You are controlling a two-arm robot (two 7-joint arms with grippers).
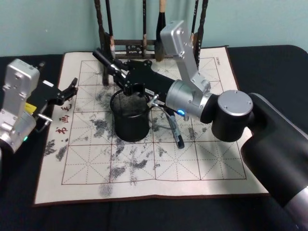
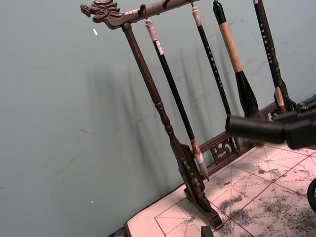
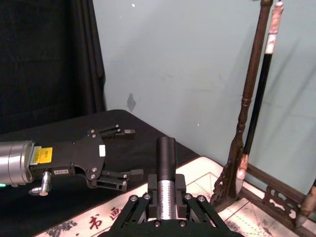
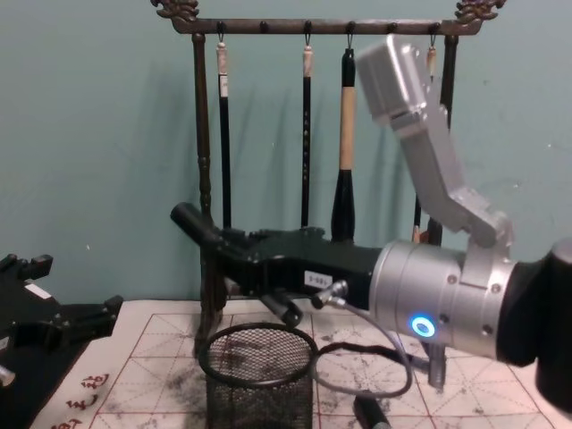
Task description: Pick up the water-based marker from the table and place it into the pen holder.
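- The right gripper [image 1: 121,77] is clamping the marker [image 1: 103,58] by its silver band and hovering just above the far rim of the holder [image 1: 130,127].
- The marker is tilting, with its black end pointing up toward the rack [image 1: 134,48].
- The holder is standing upright on the ink-stained grid mat [image 1: 202,163].
- The left gripper [image 1: 69,91] is idling at the mat's left edge, fingers spread wide and empty.
- Red characters [image 1: 61,118] are running along that edge, and "书画" is reading clearly.
- The yellow label [image 3: 43,154] on the left gripper is showing print too small to read.

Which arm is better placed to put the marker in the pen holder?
Right. The right end effector holds the marker just above the pen holder; the left end effector sits open at the left edge of the mat.
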